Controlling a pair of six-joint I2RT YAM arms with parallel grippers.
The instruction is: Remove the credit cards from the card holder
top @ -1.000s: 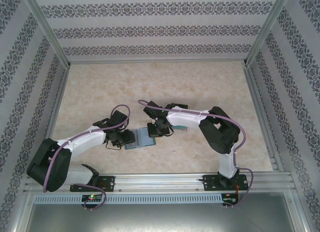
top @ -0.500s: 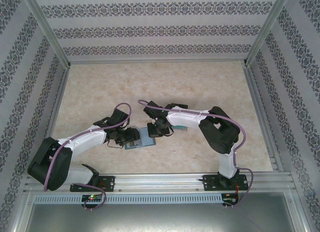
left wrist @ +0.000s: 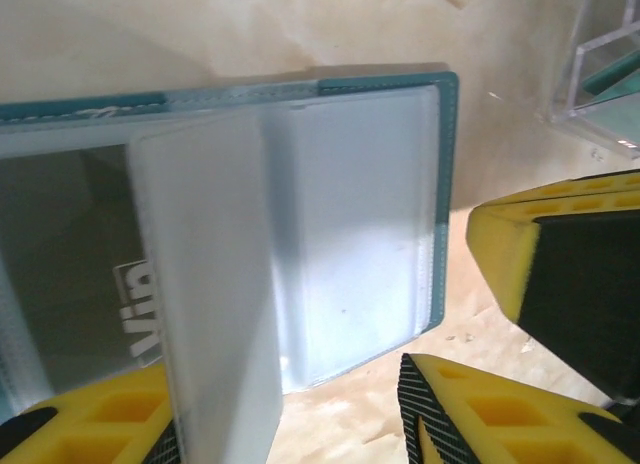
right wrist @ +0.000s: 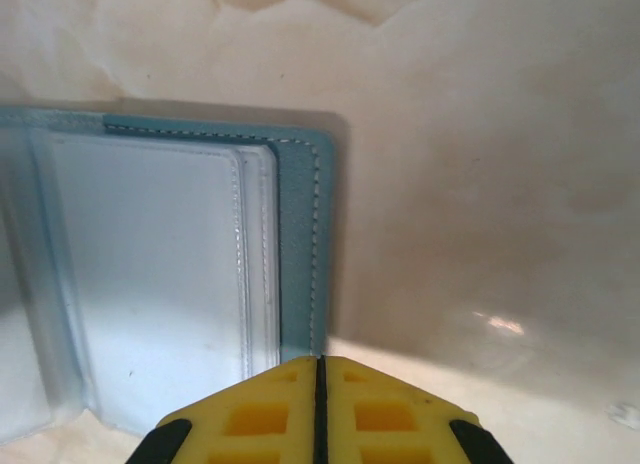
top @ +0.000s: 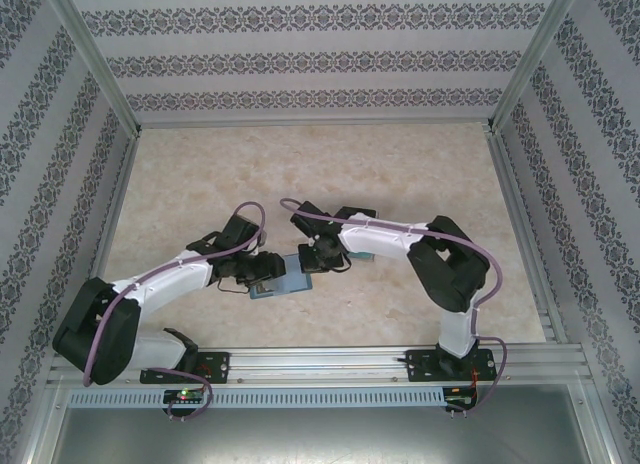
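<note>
holder point(top: 284, 282) lies open on marbled table point(top: 400, 164)

right gripper point(right wrist: 320, 386), yellow pads point(right wrist: 255, 419) clenched together, rests at the stitched teal edge. left gripper's point(left wrist: 270, 409) jaws stand apart around a raised frosted sleeve point(left wrist: 210, 284). a grey lettered card point(left wrist: 70, 244) sits pocketed.
</note>
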